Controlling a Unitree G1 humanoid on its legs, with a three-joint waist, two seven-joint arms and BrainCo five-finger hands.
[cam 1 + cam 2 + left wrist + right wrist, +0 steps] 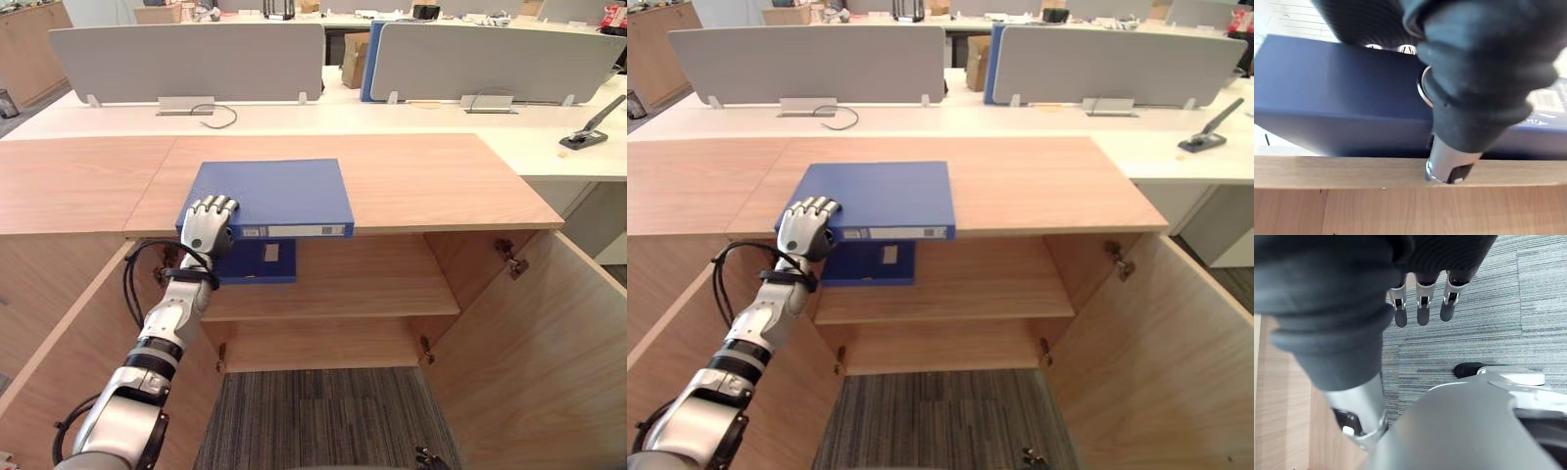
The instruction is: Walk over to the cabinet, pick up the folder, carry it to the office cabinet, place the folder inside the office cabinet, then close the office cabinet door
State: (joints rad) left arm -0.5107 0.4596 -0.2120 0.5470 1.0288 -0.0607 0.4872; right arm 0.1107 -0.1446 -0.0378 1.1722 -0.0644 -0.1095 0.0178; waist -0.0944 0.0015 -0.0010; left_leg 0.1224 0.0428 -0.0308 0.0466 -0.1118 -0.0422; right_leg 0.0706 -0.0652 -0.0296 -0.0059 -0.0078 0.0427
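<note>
The flat blue folder (269,196) lies on top of the light wooden cabinet (421,181), with its labelled spine toward the robot and a little over the front edge. The left hand (208,223) grips its front left corner: the fingers (214,207) are curled over the cover and, in the left wrist view, the thumb (1449,161) goes down in front of the spine to the edge of the cabinet top. Directly below, a second dark blue folder (260,262) rests on the wooden inner shelf (372,284), and the wooden right door (558,333) stands wide open. The right hand (1422,308) hangs over the grey striped carpet (1488,333) with straight, released fingers. I think the danger is the one-corner grip: when lifted, the folder may swing down and slip out, or its cover may open. It may also strike the second folder when it goes inside.
</note>
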